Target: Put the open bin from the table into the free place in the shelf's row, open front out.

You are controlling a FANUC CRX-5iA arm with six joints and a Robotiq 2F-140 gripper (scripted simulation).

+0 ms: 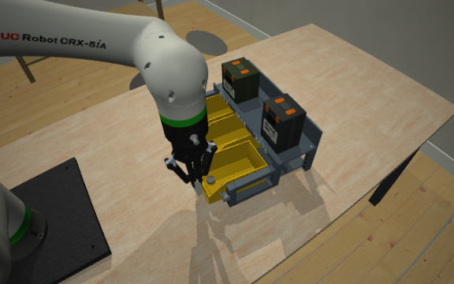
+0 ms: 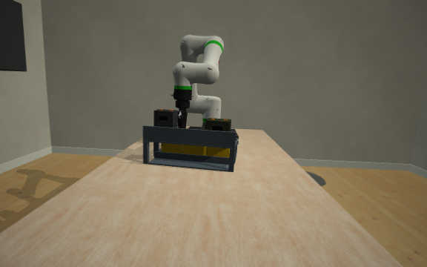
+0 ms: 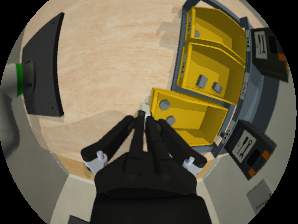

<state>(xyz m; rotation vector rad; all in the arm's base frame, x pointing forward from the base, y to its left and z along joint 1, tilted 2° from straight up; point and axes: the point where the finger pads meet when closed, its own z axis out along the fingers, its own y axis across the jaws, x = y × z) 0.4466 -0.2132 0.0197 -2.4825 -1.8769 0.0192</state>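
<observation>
The yellow open bin (image 1: 235, 166) lies in the nearest place of the grey shelf (image 1: 268, 136). Its open front sticks out past the shelf's front lip, towards the arm. Grey parts (image 1: 210, 180) lie in its front end. I cannot tell whether it sits level. My gripper (image 1: 197, 179) points down, shut and empty, with its fingertips at the bin's front edge. In the wrist view the shut fingers (image 3: 143, 117) are just left of the bin (image 3: 189, 117). Two more yellow bins (image 1: 227, 126) (image 1: 217, 106) stand in the row beyond it. From the far camera the gripper (image 2: 181, 116) is behind the shelf (image 2: 190, 147).
Two black boxes (image 1: 240, 80) (image 1: 283, 122) stand on the shelf's upper board, over the bins' rear ends. The arm's black base plate (image 1: 57, 221) lies at the near left. The table's edge runs a short way behind the shelf.
</observation>
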